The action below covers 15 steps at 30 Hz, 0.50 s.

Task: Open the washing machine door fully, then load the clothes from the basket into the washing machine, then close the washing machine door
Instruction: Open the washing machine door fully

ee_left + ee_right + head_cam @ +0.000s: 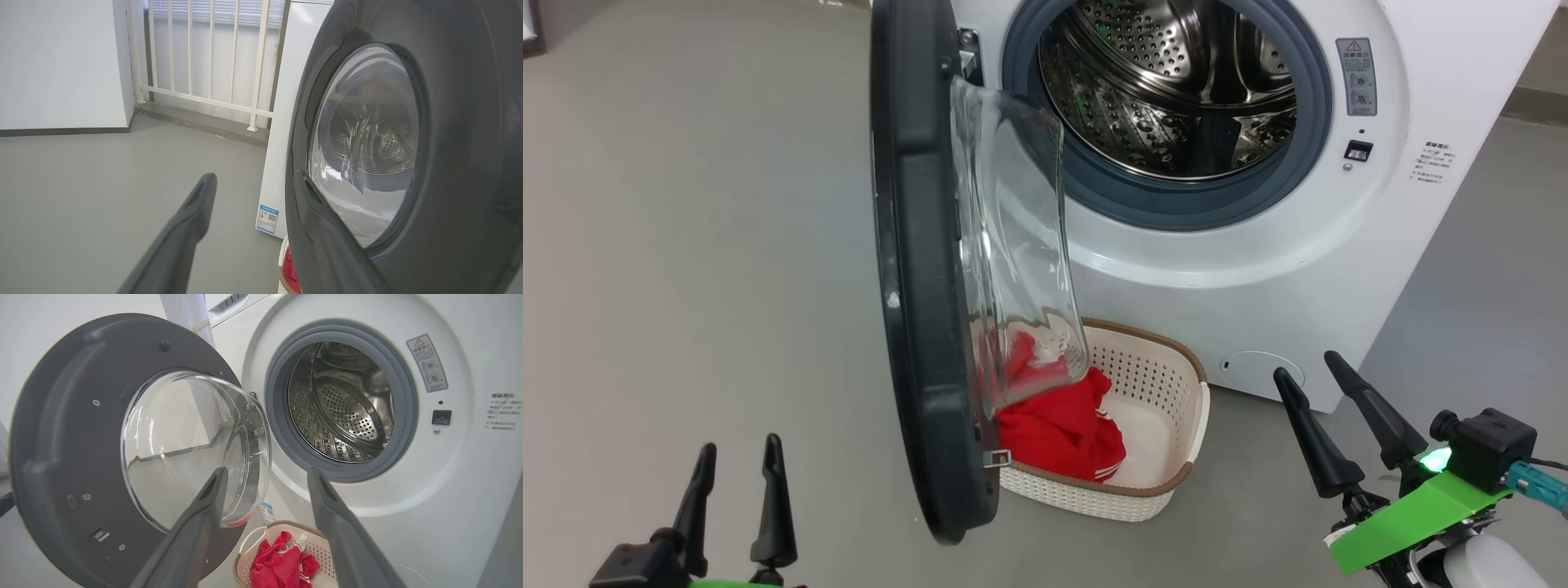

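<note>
The washing machine (1241, 269) stands ahead with its steel drum (1168, 82) exposed. The washing machine door (923, 269) hangs open, edge-on to me, its glass bowl (1013, 245) bulging right. Below it the basket (1168, 384) sits on the floor against the machine, holding the red clothes (1062, 433), partly behind the glass. My left gripper (737, 461) is open at lower left, left of the door. My right gripper (1311, 371) is open at lower right, right of the basket. In the right wrist view the clothes (282, 563) lie in the basket (245, 571) between my open fingers (204, 514).
Grey floor (686, 245) stretches to the left of the door. In the left wrist view a white railing (204, 61) and wall (61, 61) stand beyond the machine's side, and the door's outer face (461, 122) is close on the right.
</note>
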### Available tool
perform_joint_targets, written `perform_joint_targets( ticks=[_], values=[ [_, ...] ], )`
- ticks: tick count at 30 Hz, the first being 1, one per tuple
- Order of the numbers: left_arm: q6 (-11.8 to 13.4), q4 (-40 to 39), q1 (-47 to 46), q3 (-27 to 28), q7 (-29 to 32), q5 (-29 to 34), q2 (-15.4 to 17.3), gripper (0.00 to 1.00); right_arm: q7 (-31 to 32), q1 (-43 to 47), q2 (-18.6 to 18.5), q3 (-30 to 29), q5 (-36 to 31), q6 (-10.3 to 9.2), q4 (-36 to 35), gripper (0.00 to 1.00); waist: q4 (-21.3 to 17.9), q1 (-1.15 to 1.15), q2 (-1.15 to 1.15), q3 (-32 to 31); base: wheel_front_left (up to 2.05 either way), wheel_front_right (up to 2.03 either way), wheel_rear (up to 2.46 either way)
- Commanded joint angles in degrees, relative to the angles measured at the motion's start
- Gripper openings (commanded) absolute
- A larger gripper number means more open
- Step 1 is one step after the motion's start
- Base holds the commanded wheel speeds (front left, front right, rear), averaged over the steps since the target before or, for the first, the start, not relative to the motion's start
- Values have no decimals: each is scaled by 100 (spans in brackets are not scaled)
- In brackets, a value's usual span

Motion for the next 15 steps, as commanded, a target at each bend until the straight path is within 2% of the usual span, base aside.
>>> perform_joint_targets(
  ticks=[1, 15],
  values=[
    [-55, -113, -92, 177, -47, 78, 95, 100, -69, -17, -44, 86, -90, 9, -106, 100, 2, 0, 0, -2, 0, 0, 0],
    [-64, -137, -106, 171, -47, 62, 95, 100, -69, -53, -46, 102, -117, 9, -33, 100, -6, 0, 0, 12, 0, 0, 0]
  ],
)
